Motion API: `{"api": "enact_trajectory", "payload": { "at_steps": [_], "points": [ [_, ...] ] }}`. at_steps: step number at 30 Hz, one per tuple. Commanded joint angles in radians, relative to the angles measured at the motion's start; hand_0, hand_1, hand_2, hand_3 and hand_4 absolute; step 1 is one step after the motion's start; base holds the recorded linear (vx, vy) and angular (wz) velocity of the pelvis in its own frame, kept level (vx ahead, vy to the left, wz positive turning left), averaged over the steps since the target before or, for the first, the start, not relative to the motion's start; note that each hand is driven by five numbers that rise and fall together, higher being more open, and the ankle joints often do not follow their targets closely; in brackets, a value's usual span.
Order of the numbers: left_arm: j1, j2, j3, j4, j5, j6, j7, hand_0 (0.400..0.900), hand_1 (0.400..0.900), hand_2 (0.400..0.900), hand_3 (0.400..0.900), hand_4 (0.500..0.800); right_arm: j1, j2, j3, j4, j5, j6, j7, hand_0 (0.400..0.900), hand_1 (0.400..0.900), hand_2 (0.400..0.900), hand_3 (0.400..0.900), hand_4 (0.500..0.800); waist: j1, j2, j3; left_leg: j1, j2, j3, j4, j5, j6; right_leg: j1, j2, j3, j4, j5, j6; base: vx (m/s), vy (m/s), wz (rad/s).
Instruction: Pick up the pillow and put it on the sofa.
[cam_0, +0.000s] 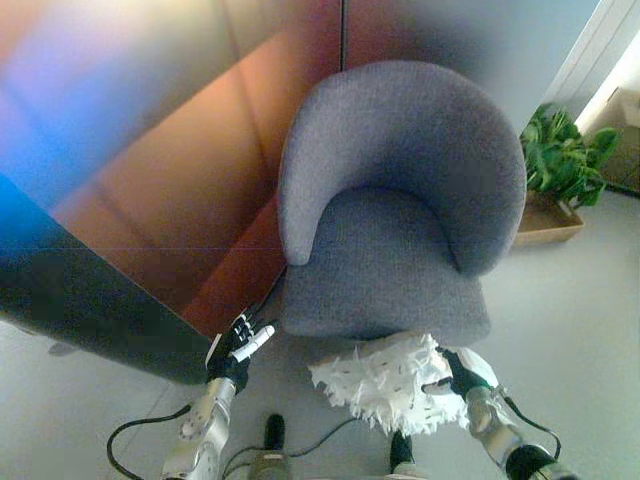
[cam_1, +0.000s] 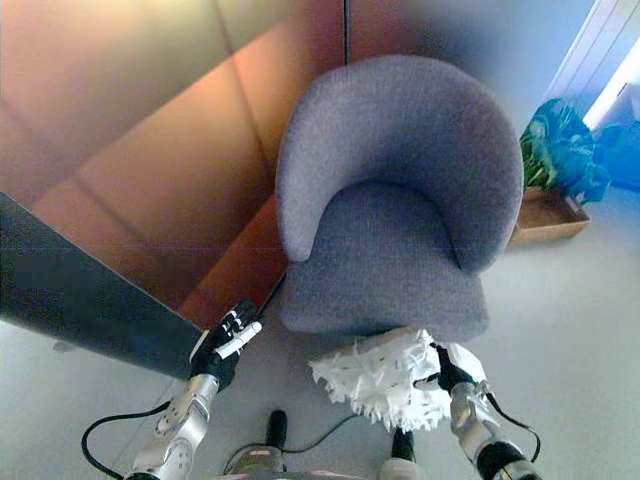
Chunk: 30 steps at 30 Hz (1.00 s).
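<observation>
A white fluffy pillow (cam_0: 385, 380) is just below the front edge of the grey armchair's seat (cam_0: 385, 265). My right hand (cam_0: 460, 378) is open at the pillow's right side and does not hold it yet. My left hand (cam_0: 238, 345) is open and empty, its fingers relaxed, to the left of the pillow and near the seat's front left corner. The same scene shows in the right eye view, with the pillow (cam_1: 380, 385), the right hand (cam_1: 452, 372) and the left hand (cam_1: 225, 345).
A wood-panelled wall (cam_0: 190, 190) stands left of the armchair. A dark panel (cam_0: 90, 310) juts in at the lower left. A potted green plant (cam_0: 560, 160) in a wooden box stands on the grey floor at the right.
</observation>
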Motion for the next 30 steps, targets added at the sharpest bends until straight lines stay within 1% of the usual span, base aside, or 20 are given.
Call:
{"api": "enact_trajectory", "payload": {
  "at_steps": [1,6,13,15,19,23,27,30],
  "points": [
    [-0.174,0.04,-0.038,-0.041,-0.042,-0.138,0.01,0.9,0.9,0.9,0.9,0.8,-0.205,-0.056,0.032,0.011,0.032,-0.047,-0.073,0.9,0.9,0.9,0.9,0.8,0.031,-0.04,0.074,-0.006,-0.006,-0.025,0.012,-0.063,0.027,-0.05,-0.098,0.037,0.031,0.004,0.05,-0.12,0.034,0.0],
    [-0.2,0.038,-0.054,-0.034,-0.057,-0.16,0.017,0.9,0.9,0.9,0.9,0.8,-0.263,-0.067,0.036,0.023,0.045,-0.043,-0.096,0.9,0.9,0.9,0.9,0.8,0.029,-0.031,0.111,-0.031,-0.016,-0.036,0.023,-0.064,0.03,-0.074,-0.101,0.05,0.04,0.005,0.049,-0.07,0.023,0.0],
    [-0.242,0.046,-0.07,-0.048,-0.074,-0.184,0.019,0.9,0.9,0.9,0.9,0.8,-0.345,-0.084,0.05,0.053,0.041,-0.034,-0.085,0.9,0.9,0.9,0.9,0.8,0.032,-0.025,0.162,-0.076,-0.022,-0.041,0.049,-0.067,0.027,-0.114,-0.108,0.055,0.053,0.01,0.053,-0.07,0.001,0.01],
    [-0.26,0.047,-0.075,-0.056,-0.076,-0.187,0.027,0.9,0.9,0.9,0.9,0.8,-0.375,-0.086,0.059,0.066,0.047,-0.029,-0.081,0.9,0.9,0.9,0.9,0.8,0.034,-0.023,0.181,-0.087,-0.022,-0.043,0.052,-0.065,0.027,-0.124,-0.106,0.058,0.052,0.014,0.053,-0.08,-0.014,-0.03],
    [-0.302,0.048,-0.085,-0.055,-0.08,-0.212,0.044,0.9,0.9,0.9,0.9,0.8,-0.439,-0.074,0.069,0.116,0.053,-0.033,-0.084,0.9,0.9,0.9,0.9,0.8,0.037,-0.02,0.219,-0.111,-0.019,-0.043,0.05,-0.057,0.025,-0.147,-0.102,0.055,0.049,0.021,0.052,-0.09,-0.022,-0.03],
    [-0.34,0.049,-0.092,-0.069,-0.077,-0.228,0.066,0.9,0.9,0.9,0.9,0.8,-0.506,-0.08,0.073,0.153,0.065,-0.023,-0.095,0.9,0.9,0.9,0.9,0.8,0.04,-0.014,0.257,-0.145,-0.019,-0.041,0.048,-0.044,0.023,-0.181,-0.1,0.049,0.047,0.034,0.051,-0.1,-0.008,-0.04],
    [-0.374,0.048,-0.105,-0.076,-0.084,-0.252,0.088,0.9,0.9,0.9,0.9,0.8,-0.568,-0.083,0.075,0.174,0.07,-0.014,-0.116,0.9,0.9,0.9,0.9,0.8,0.04,-0.005,0.291,-0.178,-0.027,-0.04,0.049,-0.034,0.025,-0.219,-0.099,0.046,0.052,0.046,0.049,-0.1,0.031,-0.06],
    [-0.386,0.05,-0.102,-0.08,-0.088,-0.256,0.094,0.9,0.9,0.9,0.9,0.8,-0.582,-0.087,0.073,0.175,0.067,-0.01,-0.12,0.9,0.9,0.9,0.9,0.8,0.038,-0.006,0.304,-0.193,-0.033,-0.037,0.061,-0.035,0.025,-0.236,-0.102,0.044,0.06,0.049,0.05,-0.05,0.017,-0.03]
  ]
}}
